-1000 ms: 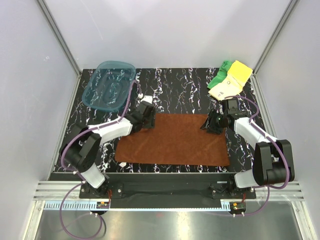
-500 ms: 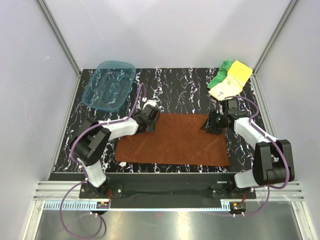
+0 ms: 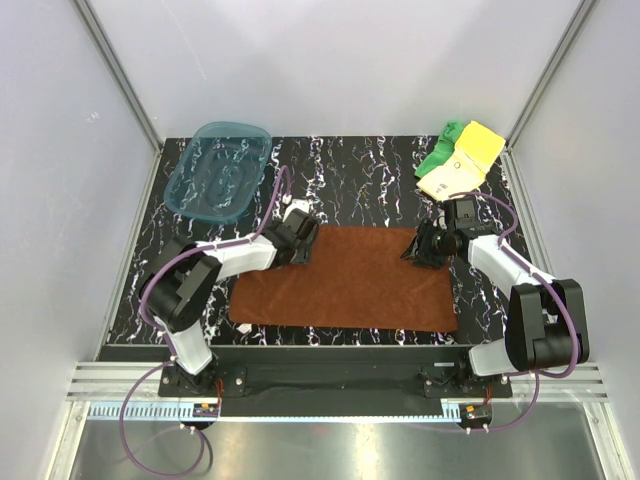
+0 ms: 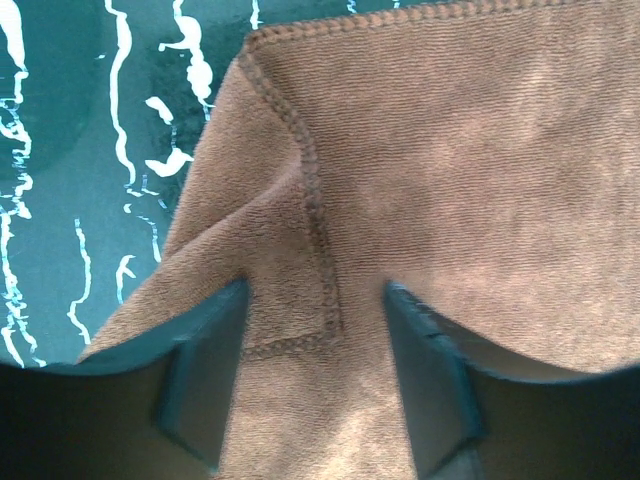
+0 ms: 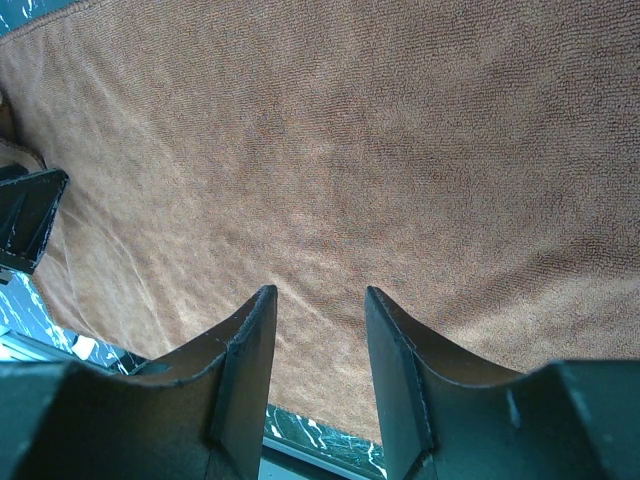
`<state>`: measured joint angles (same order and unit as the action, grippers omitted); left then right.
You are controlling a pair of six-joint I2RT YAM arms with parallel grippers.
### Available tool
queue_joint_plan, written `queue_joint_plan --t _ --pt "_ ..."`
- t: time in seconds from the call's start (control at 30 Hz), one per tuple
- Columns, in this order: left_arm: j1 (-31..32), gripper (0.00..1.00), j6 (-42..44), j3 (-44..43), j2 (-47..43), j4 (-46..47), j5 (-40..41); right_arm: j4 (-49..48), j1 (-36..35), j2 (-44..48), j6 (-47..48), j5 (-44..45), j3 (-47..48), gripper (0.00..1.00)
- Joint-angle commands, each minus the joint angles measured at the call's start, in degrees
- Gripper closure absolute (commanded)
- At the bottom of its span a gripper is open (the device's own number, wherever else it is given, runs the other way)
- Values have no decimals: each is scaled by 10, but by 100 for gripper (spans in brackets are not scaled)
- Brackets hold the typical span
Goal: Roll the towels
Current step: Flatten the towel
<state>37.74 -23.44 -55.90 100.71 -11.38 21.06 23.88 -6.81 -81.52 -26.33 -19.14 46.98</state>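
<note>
Barely begun: rust-brown towel (image 3: 345, 282) flat mid-table, one far corner folded over under the parted left gripper (image 4: 315, 300), right gripper (image 5: 320, 295) parted, empty, at the other; pale yellow towel (image 3: 450, 178) and green towel (image 3: 437, 158) heaped far-right, unrolled.

Table (image 3: 380, 170): black top with white marble veining. Lying on it:
- brown towel (image 3: 350, 280), spread flat, near middle
- tray (image 3: 215, 180), translucent teal, far left corner
- yellow towel (image 3: 462, 165), folded, far right corner
- green towel (image 3: 438, 155), bunched, touching the yellow one's left side
</note>
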Motion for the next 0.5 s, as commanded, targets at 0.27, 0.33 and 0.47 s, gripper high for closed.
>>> queue_joint_plan --t 0.27,0.33,0.47 --pt "0 38 16 -18 -39 -29 45 -3 -5 -1 8 1 2 52" --pt "0 39 18 -20 -32 -34 55 -2 -5 -1 8 0 2 52" --pt "0 39 16 -17 -32 -35 61 -2 -5 -1 8 -1 2 52"
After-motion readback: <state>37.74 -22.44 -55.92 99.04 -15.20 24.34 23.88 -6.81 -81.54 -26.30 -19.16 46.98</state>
